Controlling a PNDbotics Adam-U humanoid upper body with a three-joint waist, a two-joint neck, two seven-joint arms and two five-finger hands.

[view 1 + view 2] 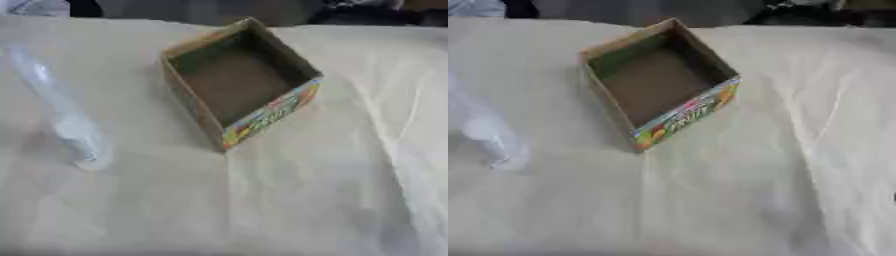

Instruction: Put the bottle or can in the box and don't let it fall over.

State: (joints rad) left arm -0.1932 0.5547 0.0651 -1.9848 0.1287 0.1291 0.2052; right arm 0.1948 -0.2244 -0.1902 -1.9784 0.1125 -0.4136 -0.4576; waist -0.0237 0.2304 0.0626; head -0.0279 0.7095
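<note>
Standing on the pale cloth [289,200], a clear plastic bottle [66,117] sits left of the cardboard box [241,80] and apart from it, near the box's front corner. That box lies open-topped and empty, its colourful printed side facing forward-right. Neither robot hand shows, so their state cannot be told

You have the box [241,80] on the bench [289,200], toward the far middle, turned askew. The bottle [61,112] stands well apart to its left.
</note>
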